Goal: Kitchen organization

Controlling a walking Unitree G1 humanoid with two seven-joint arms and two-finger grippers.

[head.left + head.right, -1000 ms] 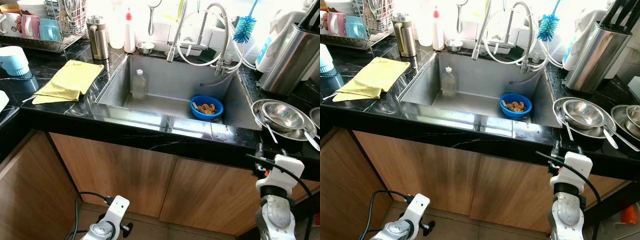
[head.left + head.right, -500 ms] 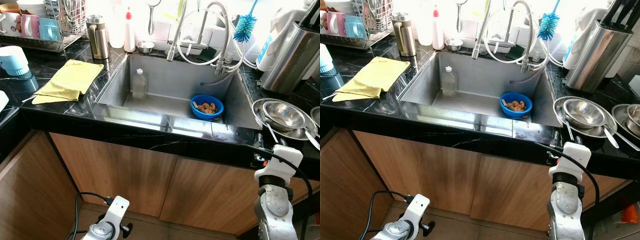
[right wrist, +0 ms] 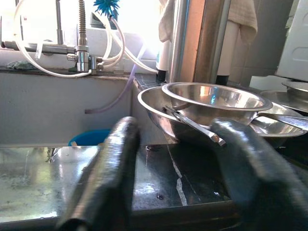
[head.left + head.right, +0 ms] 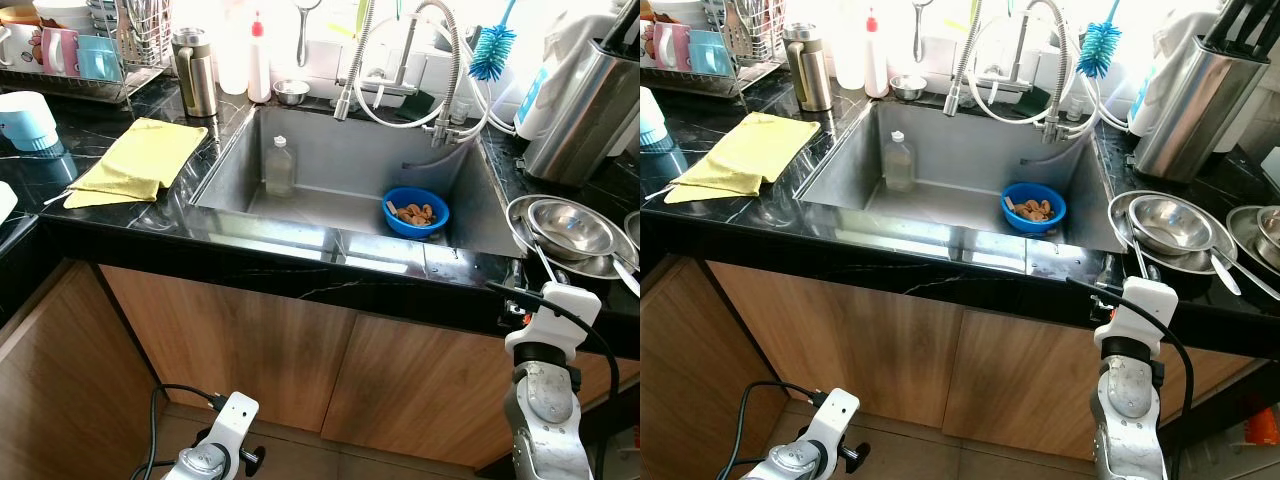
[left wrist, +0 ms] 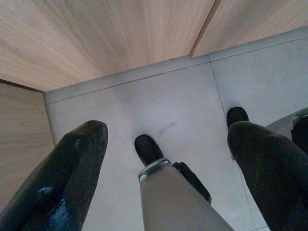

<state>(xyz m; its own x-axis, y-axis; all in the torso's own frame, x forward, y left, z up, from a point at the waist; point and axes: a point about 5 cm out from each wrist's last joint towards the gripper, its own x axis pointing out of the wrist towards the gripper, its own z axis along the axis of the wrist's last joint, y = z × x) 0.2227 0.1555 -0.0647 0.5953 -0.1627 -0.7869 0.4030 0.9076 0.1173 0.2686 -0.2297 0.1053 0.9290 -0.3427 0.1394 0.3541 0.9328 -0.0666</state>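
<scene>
Stacked steel bowls sit on the black counter right of the sink, with a utensil handle leaning across their rim. My right gripper is open at the counter's front edge, level with the bowls and a short way in front of them, holding nothing; its white wrist rises below the counter lip. In the sink stand a blue bowl of brown scraps and a clear bottle. My left gripper hangs open near the floor.
A yellow cloth lies left of the sink. A dish rack with mugs, a steel jug and bottles stand at the back left. A faucet with hoses, a blue brush and a steel container stand behind. Wooden cabinet doors are below.
My right wrist has risen a little and edged left toward the counter lip. The left arm has stayed where it was.
</scene>
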